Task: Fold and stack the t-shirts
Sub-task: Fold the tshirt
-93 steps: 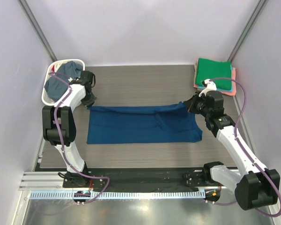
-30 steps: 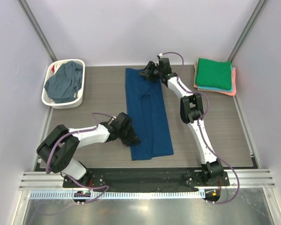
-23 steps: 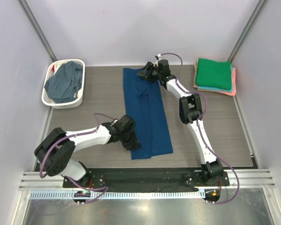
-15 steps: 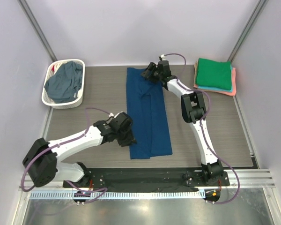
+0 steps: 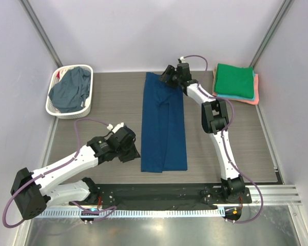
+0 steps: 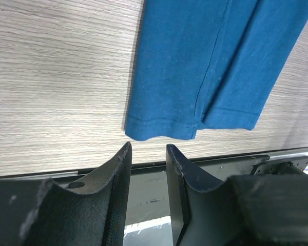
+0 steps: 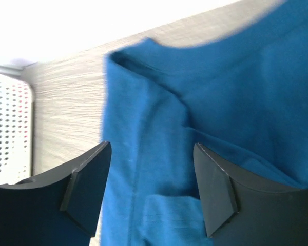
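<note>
A dark blue t-shirt (image 5: pixel 164 123) lies folded into a long narrow strip running from the far edge toward the near edge of the table. My left gripper (image 5: pixel 133 152) sits just left of the shirt's near-left corner. In the left wrist view its fingers (image 6: pixel 118 171) stand a little apart with nothing between them, and the shirt's hem (image 6: pixel 161 134) lies just beyond my left gripper (image 6: pixel 148 146). My right gripper (image 5: pixel 169 77) hovers over the shirt's far end. Its jaws are wide open above the blue cloth (image 7: pixel 159 102), which lies under my right gripper (image 7: pixel 153 147).
A white slotted basket (image 5: pixel 54 109) at the far left holds a slate grey-blue shirt (image 5: pixel 70 88). A folded stack with a green shirt (image 5: pixel 235 79) on top of teal and coral ones sits at the far right. The table's black front rail (image 6: pixel 220 164) is near the left fingers.
My left gripper has let go and drawn back left off the shirt's near corner. The shirt has shifted a little right and lies straighter. My right gripper has opened wider.
</note>
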